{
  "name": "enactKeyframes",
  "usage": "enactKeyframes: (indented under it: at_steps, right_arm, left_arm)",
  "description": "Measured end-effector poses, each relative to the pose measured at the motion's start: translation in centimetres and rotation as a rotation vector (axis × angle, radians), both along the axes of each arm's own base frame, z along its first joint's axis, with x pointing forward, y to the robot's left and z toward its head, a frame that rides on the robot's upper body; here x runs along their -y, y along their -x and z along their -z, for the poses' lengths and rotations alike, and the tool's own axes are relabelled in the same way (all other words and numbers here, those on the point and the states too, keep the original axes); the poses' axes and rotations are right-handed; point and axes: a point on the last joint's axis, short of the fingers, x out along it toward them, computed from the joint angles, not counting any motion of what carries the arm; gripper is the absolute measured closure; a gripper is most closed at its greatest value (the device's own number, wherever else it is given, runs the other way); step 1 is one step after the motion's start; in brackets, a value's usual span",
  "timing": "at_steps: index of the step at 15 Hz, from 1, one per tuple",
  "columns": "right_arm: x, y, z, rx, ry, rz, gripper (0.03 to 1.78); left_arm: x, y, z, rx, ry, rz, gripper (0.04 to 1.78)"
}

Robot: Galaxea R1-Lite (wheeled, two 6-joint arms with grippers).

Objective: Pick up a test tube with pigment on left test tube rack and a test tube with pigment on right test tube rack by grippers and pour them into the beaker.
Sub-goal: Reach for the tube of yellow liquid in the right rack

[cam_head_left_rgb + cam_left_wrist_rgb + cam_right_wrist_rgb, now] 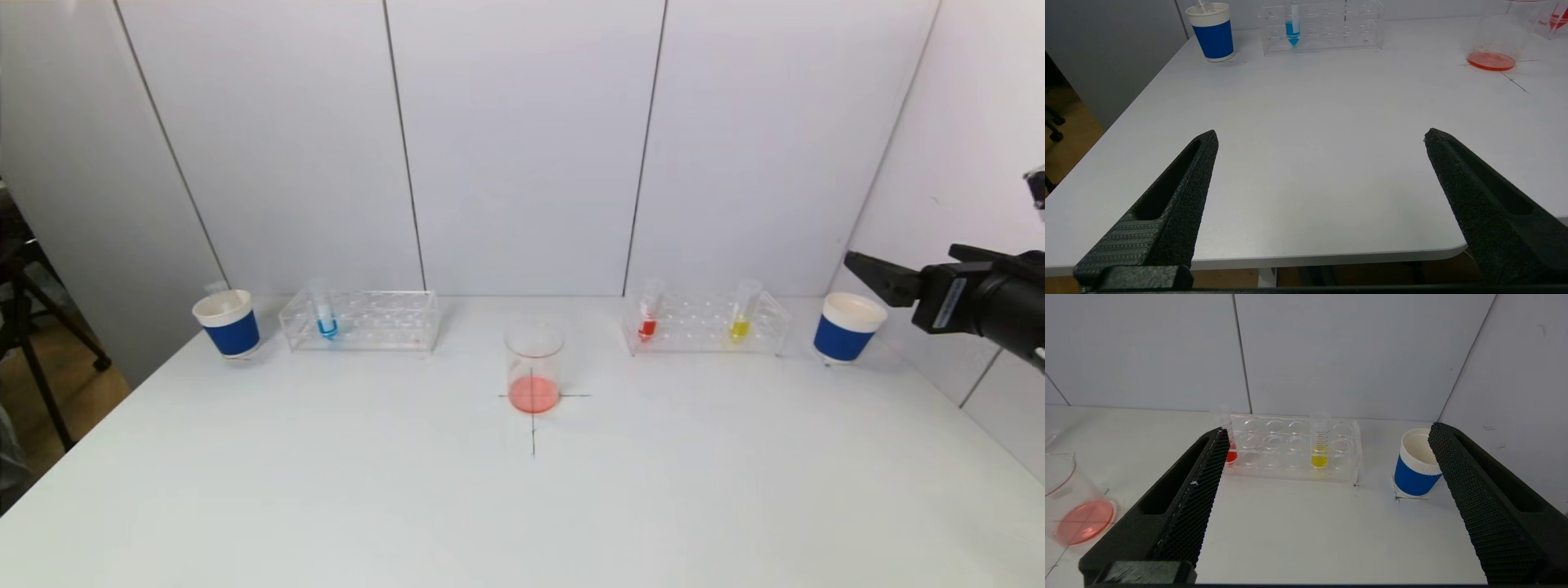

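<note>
A clear beaker (534,365) with a little orange-red liquid stands mid-table on a drawn cross; it also shows in the left wrist view (1494,41) and the right wrist view (1069,498). The left rack (359,320) holds a tube with blue pigment (326,314). The right rack (706,322) holds a red tube (648,314) and a yellow tube (741,314). My right gripper (1327,428) is open and empty, raised at the right of the table, facing the right rack from some way off. My left gripper (1321,134) is open and empty over the table's near edge, out of the head view.
A blue and white paper cup (228,323) with an empty tube in it stands left of the left rack. A second such cup (847,327) stands right of the right rack. White wall panels close the back and right side.
</note>
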Motion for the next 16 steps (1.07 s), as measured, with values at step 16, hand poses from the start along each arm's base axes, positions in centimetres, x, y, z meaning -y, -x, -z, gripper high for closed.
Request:
enactKeyframes:
  at_steps: [16]
  right_arm:
    - [-0.7,-9.8,10.3,0.023,-0.01,0.051,0.04]
  left_arm:
    - [0.0,0.0,0.0,-0.001,0.0,0.0,0.06]
